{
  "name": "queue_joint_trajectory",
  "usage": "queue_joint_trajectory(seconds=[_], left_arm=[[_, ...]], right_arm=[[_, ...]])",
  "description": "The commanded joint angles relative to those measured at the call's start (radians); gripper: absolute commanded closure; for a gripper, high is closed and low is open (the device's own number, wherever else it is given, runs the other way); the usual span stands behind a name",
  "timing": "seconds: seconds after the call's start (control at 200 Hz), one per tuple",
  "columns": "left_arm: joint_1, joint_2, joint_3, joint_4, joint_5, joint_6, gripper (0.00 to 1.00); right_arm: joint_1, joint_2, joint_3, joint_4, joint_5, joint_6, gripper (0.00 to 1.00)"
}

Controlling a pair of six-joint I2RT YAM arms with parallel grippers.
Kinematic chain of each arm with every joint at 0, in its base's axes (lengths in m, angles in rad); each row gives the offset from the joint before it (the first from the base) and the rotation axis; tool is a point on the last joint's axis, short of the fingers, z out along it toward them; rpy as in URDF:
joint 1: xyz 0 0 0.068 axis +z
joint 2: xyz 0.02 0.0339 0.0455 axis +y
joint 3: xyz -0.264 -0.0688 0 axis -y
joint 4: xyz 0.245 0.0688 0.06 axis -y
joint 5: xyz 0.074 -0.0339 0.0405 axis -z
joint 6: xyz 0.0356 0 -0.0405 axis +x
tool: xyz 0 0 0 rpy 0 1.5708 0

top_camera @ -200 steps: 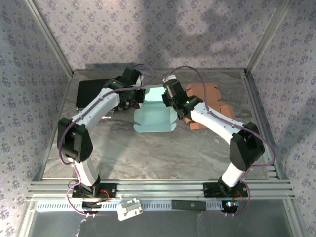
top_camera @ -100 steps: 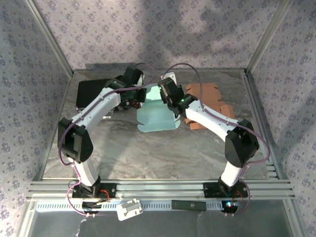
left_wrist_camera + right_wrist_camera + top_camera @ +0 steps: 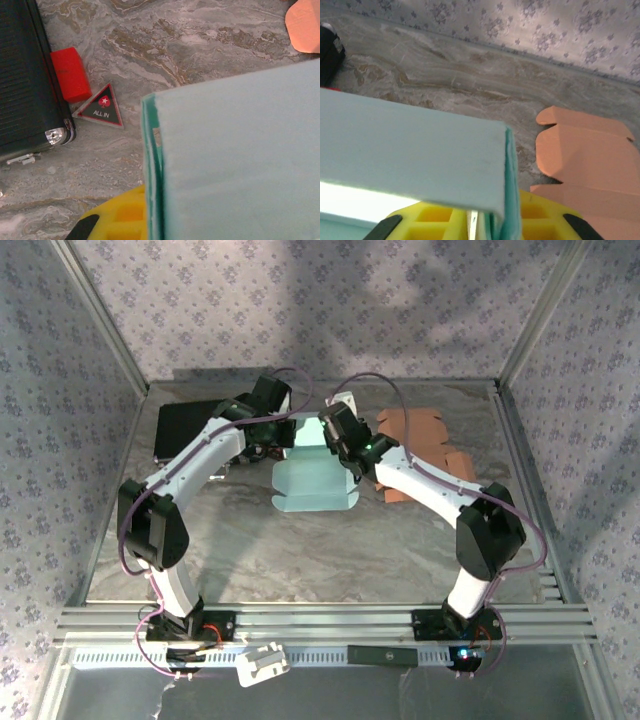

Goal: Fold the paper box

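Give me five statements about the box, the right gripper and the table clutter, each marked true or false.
1. The box is teal. True.
2. The orange card lies left of the box. False: it lies to the box's right.
3. A red block lies beside the black case. True.
4. The triangle reads "FOLD". False: it reads "ALL IN".
5. The right gripper has a box edge between its yellow fingers. True.

A black case (image 3: pixel 25 75) is seen on the marbled tabletop (image 3: pixel 200 45), a red block (image 3: pixel 70 74) and a triangular "ALL IN" marker (image 3: pixel 101 106) just beside it. Flat orange cardboard (image 3: pixel 590 155) is laid farther right.
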Motion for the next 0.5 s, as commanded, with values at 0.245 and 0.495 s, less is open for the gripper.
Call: queue_joint_trajectory(seconds=[0.245,0.495], left_arm=[[-0.013,-0.024,0.043,-0.021,0.015,-0.025,1.00],[-0.013,-0.023,0.033,-0.010,0.015,-0.031,1.00]], right_arm=[[0.011,-0.028,-0.061,0.032,0.027,0.020,0.79],[0.030,0.015,0.014,-0.056,0.142,0.057,1.00]])
